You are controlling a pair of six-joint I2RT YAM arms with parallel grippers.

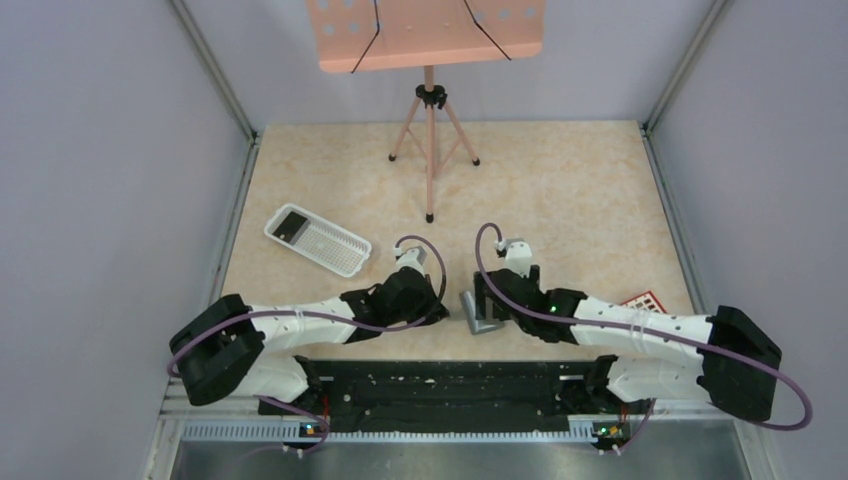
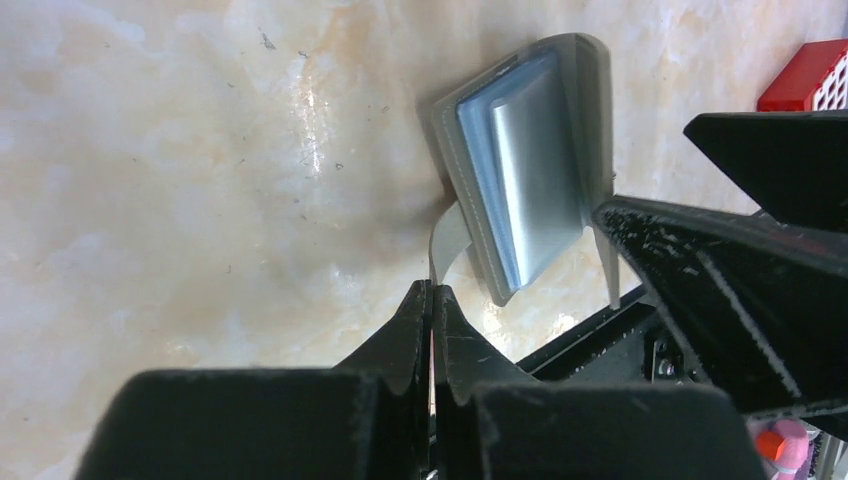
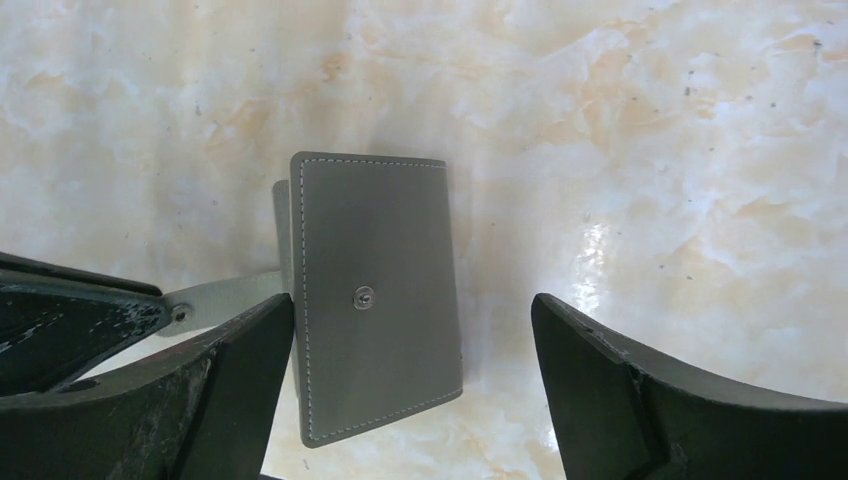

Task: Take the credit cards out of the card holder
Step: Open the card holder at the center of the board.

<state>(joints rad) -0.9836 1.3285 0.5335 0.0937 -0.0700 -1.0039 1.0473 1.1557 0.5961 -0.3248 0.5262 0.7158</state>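
The slate-grey card holder [image 1: 480, 314] stands on edge on the table between my two grippers. Its half-open, bluish-grey inside [image 2: 525, 170] shows in the left wrist view; I cannot tell whether cards sit in it. My left gripper [image 2: 432, 288] is shut on the holder's thin grey strap [image 2: 448, 240]. The right wrist view shows the outer cover [image 3: 375, 300] with its snap stud. My right gripper [image 3: 412, 300] is open and straddles that cover, the left finger [image 3: 235, 370] close beside it. A red box with a white grid stands on the table to the right.
A white ribbed tray [image 1: 330, 245] at the left holds a dark flat rectangle [image 1: 292, 226]. A tripod stand [image 1: 430, 130] with a peach plate [image 1: 430, 30] stands at the back. Grey walls close in both sides, with the black base rail [image 1: 440, 385] at the near edge.
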